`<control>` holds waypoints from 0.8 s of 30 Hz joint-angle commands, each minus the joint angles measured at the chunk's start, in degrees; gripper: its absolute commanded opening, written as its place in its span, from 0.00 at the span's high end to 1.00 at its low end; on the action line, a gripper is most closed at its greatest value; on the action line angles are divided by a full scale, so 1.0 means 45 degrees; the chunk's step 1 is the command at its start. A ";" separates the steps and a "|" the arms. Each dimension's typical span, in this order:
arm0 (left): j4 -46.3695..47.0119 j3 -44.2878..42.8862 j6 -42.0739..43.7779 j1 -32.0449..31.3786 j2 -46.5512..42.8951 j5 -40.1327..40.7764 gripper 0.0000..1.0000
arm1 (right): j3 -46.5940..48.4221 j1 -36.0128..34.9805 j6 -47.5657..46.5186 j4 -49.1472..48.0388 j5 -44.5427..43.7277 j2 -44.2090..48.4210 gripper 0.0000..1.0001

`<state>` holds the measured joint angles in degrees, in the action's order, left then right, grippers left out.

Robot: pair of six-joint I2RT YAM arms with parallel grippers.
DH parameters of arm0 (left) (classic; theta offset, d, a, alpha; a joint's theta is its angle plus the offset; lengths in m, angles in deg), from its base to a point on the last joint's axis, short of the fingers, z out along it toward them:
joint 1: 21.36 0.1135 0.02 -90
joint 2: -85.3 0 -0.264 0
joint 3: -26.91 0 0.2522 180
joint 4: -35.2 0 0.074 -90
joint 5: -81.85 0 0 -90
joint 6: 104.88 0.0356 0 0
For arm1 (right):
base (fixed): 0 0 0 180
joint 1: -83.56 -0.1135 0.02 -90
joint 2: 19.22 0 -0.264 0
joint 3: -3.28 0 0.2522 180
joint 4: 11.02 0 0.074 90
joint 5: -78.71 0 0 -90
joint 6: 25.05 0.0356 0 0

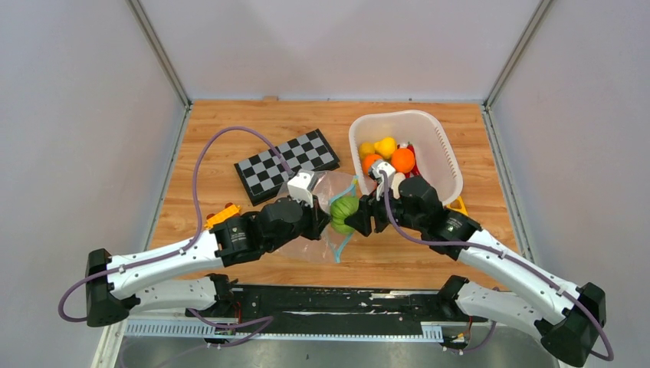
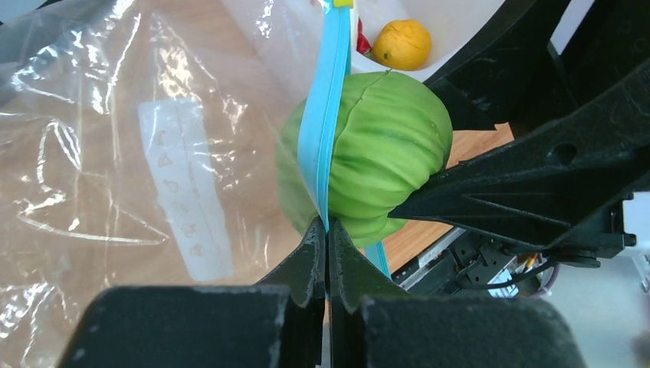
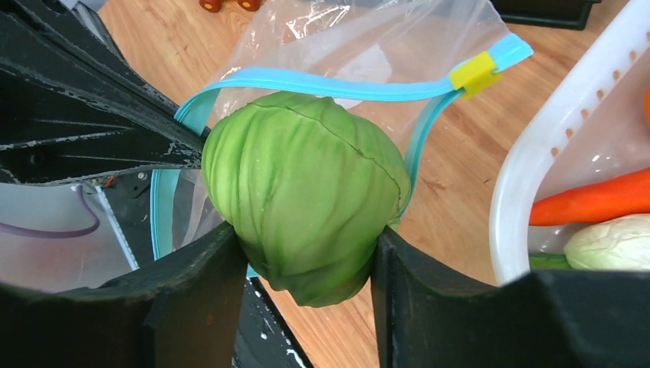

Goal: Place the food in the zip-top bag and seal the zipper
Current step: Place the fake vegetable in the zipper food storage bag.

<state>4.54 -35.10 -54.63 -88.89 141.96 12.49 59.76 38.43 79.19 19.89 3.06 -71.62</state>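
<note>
the left claw [image 2: 327, 230] was shut tight on the zipper [image 2: 326, 115], the blue strip of the bag [image 2: 115, 153]. the bag's mouth was held up off the table [image 1: 230, 123], just at 9 o'clock of the cabbage [image 3: 306, 192] in the top view. the cabbage was gripped by the right claw [image 3: 306, 264], with one finger pressed on each side. the cabbage was seen right at the bag's mouth. the blue strip was bent around it and was touched by it. in the left wrist view, part of the cabbage was seen through the clear plastic. a yellow slider [image 3: 475, 70] was seen at the strip's end, at 1 o'clock of the cabbage in the right wrist view. a white basket [image 1: 441, 138] was placed at 1 o'clock on the table. an orange [image 1: 402, 159] and a lemon [image 1: 385, 146] were kept inside it, and a carrot [image 3: 590, 201] too. a board [image 1: 287, 165] was laid at 11 o'clock of the cabbage. a car [image 1: 222, 215] was seen at 9 o'clock, beside the left arm.
</note>
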 commanded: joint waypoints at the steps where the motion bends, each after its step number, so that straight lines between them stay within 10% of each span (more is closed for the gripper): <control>1: 0.0264 -0.0913 -0.0140 -0.0054 -0.0070 0.0428 1.00 | 0.1307 -0.0632 -0.0882 0.0520 -0.1399 -0.0189 0.44; 18: 0.0575 -0.1197 -0.0347 0.0425 -0.0984 0.0324 1.00 | 0.5801 -0.2129 -0.2204 0.4410 -0.5445 -0.3301 0.33; 24: 0.0046 -0.1293 -0.0356 0.0581 -0.1125 0.0837 1.00 | 0.6181 -0.2287 -0.2369 0.3561 -0.2679 -0.2952 0.09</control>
<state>4.49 -38.10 -55.20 -86.81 138.46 14.59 85.09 28.45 69.71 39.80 -15.67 -88.19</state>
